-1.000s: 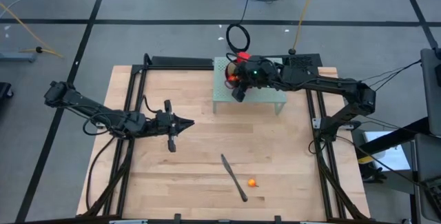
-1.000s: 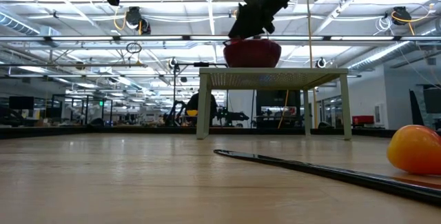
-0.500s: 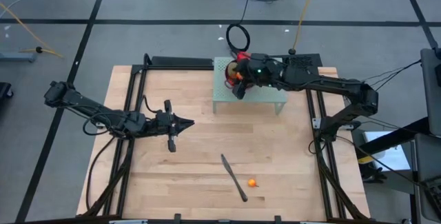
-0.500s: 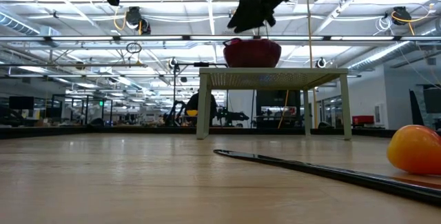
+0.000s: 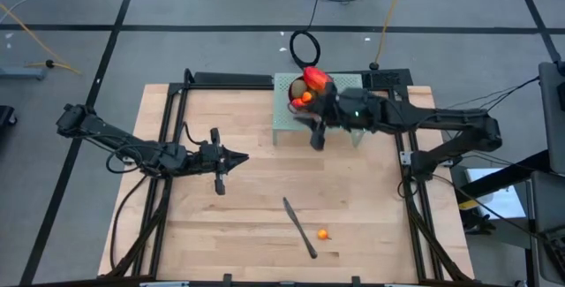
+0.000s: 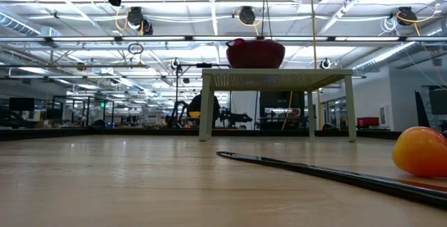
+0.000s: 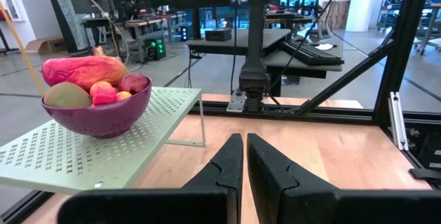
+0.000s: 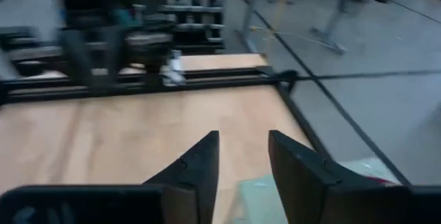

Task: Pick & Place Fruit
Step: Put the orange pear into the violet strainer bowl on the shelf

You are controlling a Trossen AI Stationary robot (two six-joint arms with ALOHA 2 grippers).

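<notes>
1. High view: right gripper (image 5: 317, 135) hovers by the green rack's (image 5: 346, 121) front edge; purple bowl (image 5: 300, 99) on the rack holds fruit, and one tiny orange fruit (image 5: 324, 233) sits beside the knife (image 5: 299, 227).
2. Low view: that orange fruit is close to the knife, not touching it.
3. Left wrist view: left gripper (image 7: 244, 156) jaws nearly pressed together, empty; mango (image 7: 84, 71) and kiwi (image 7: 67, 95) piled in the bowl.
4. Right wrist view: jaws spread, holding nothing.
</notes>
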